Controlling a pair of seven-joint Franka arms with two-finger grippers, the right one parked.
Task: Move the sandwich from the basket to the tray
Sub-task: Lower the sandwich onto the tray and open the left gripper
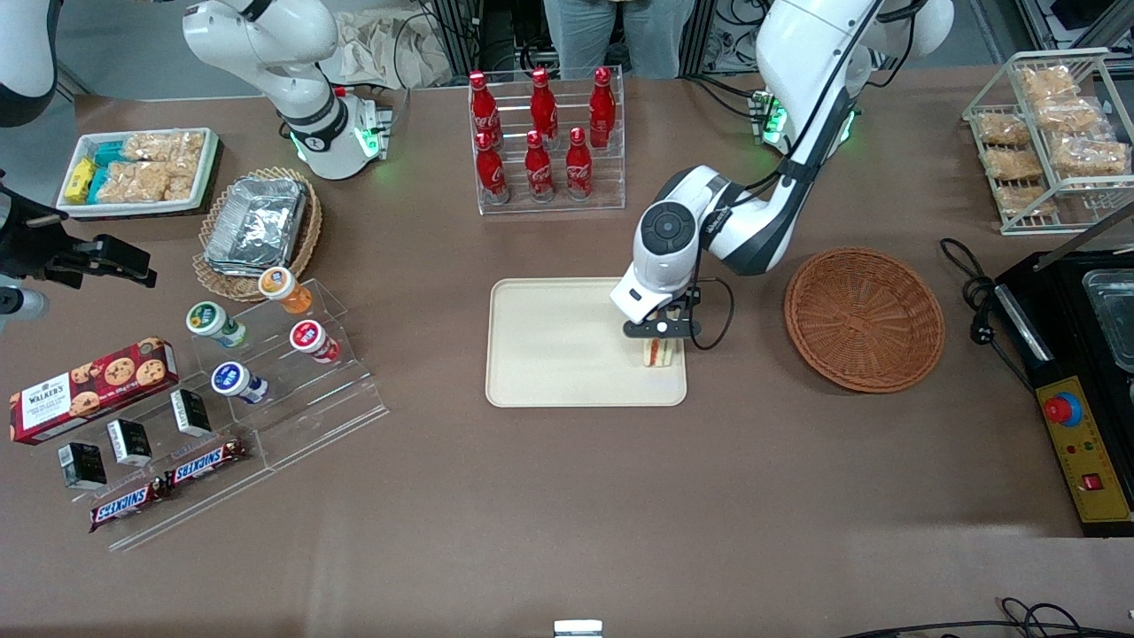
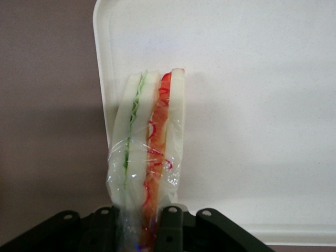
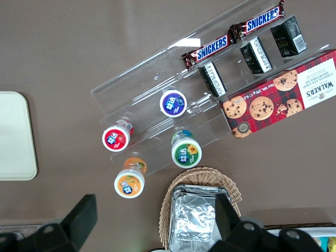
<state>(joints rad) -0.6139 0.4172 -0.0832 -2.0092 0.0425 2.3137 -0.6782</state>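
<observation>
Sandwich (image 1: 660, 352) stands upright on the tray (image 1: 549, 354), at its edge nearest the basket (image 1: 864, 319), pinched in the gripper (image 1: 660, 330). The arm should release gently so it stays standing.

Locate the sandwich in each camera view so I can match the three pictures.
Front view: the sandwich stands on the tray, at the edge toward the working arm's end, directly under the claw.
Left wrist view: the sandwich, film-wrapped, is pinched by the claw over the tray near its rim.
Right wrist view: not in it.
Shared landmark: the tray, whose corner shows there too.
</observation>
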